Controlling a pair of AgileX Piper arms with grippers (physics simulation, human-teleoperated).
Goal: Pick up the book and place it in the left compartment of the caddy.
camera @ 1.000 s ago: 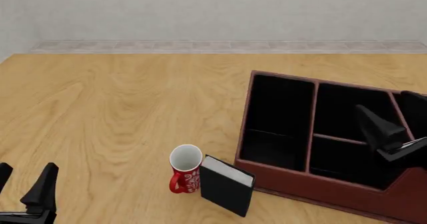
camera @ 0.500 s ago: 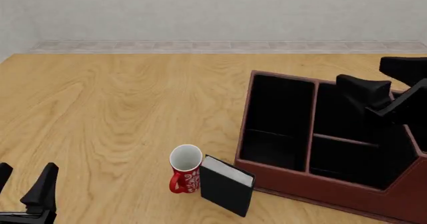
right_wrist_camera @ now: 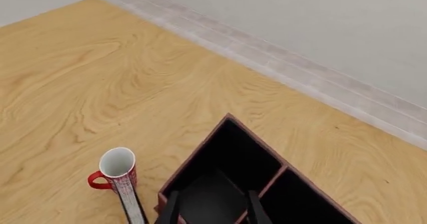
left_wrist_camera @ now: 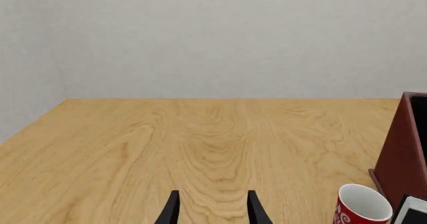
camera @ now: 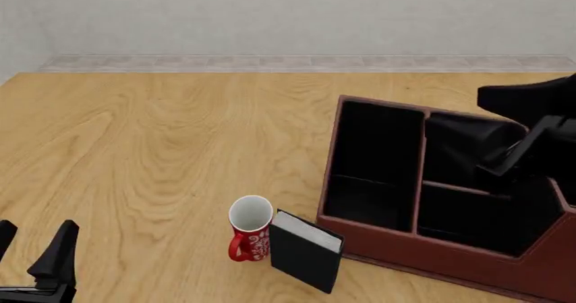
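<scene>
The book (camera: 306, 250) stands upright on the desk (camera: 162, 148), touching the red mug (camera: 249, 237) and just beside the caddy (camera: 432, 249) front wall. Risk: a pincer closing on the book may nudge the mug or tip the thin book over. The left compartment (camera: 373, 164) is narrow; a tilted book may catch its divider.

Count: one book, one mug, one caddy, two pincers. Left pincer (camera: 32, 252): released, holding nothing. Right pincer (right_wrist_camera: 212, 209): released, above the caddy.

Right tool (camera: 504, 156) rose (swinging leftward) over the caddy (camera: 423, 249).
</scene>
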